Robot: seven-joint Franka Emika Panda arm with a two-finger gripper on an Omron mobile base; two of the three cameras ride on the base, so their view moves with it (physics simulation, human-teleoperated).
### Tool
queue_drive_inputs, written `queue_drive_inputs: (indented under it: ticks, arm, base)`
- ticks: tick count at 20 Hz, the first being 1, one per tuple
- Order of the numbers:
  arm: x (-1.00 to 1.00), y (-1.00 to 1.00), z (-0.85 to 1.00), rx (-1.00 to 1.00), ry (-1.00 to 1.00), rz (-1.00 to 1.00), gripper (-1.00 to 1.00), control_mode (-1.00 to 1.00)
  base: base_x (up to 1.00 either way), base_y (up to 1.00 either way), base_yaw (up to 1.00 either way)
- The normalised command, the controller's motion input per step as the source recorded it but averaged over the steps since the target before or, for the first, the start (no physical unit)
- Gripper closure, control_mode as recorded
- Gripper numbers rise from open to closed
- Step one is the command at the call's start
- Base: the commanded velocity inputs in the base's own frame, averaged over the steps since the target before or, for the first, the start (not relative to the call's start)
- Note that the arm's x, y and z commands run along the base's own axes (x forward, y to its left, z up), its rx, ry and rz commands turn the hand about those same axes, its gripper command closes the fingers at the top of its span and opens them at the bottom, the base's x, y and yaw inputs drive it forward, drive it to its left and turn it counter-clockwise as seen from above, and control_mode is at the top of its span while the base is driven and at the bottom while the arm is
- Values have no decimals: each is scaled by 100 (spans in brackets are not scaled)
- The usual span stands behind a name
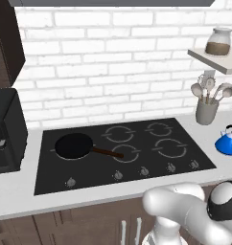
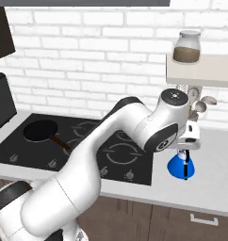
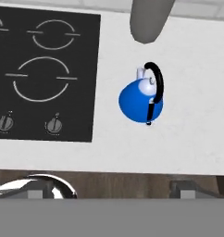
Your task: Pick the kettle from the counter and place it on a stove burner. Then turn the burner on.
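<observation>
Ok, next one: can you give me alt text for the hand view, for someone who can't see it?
Looking down on a glossy blue kettle with a dark arched handle, standing on the pale counter just right of the black cooktop. Three ring burners and two knobs show on the glass, and a grey utensil cup pokes in at the top edge.

The white arm is extended forward and to the right, elbow raised and wrist bent downward. The gripper (image 2: 186,162) is pointed straight down, jaws spread wide, nothing held.
</observation>
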Motion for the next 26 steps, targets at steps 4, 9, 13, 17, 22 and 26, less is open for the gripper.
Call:
queue_drive_inputs:
  ticks: [4,9,13,17,22,26]
  arm:
    - [53,-78,-85,0,0,0,-100,-100]
    - [84,-10,-65,2,0,0,-100,-100]
    - [47,0,-13,2,0,0,-100,-100]
    - [14,-5,-14,0,7,0,-100,-100]
    - [35,-30,-32,0,4,0,-100,-100]
    - [30,-32,-18,1,2,0,-100,-100]
  base:
    - [0,0,0]
    - [0,0,0]
    - [0,0,0]
    - [0,0,0]
    - [0,0,0]
    - [0,0,0]
